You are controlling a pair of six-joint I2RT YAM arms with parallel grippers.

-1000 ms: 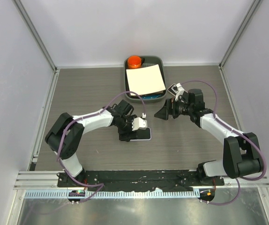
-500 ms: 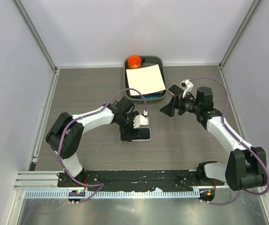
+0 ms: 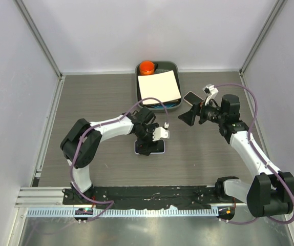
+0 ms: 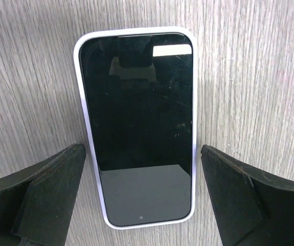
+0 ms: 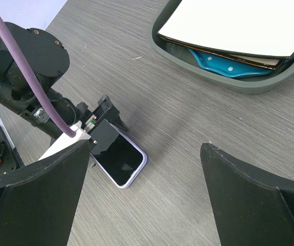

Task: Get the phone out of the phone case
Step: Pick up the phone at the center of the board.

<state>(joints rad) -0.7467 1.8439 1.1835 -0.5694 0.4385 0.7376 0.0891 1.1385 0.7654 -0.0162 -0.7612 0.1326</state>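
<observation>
The phone (image 4: pixel 137 123), screen up in its pale lilac phone case (image 4: pixel 134 31), lies flat on the wood-grain table (image 4: pixel 249 77), right between the widely spread fingers (image 4: pixel 49 195) of the left gripper (image 4: pixel 142 151). The right gripper (image 3: pixel 186 118) hangs over by the grey tray (image 3: pixel 173 106), its fingers spread wide too and holding nothing.

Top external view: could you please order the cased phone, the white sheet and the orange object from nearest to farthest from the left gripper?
1. Cased phone, on the table just below the open left gripper.
2. White sheet, in the tray at the far edge.
3. Orange object, in the tray's far left corner.
</observation>
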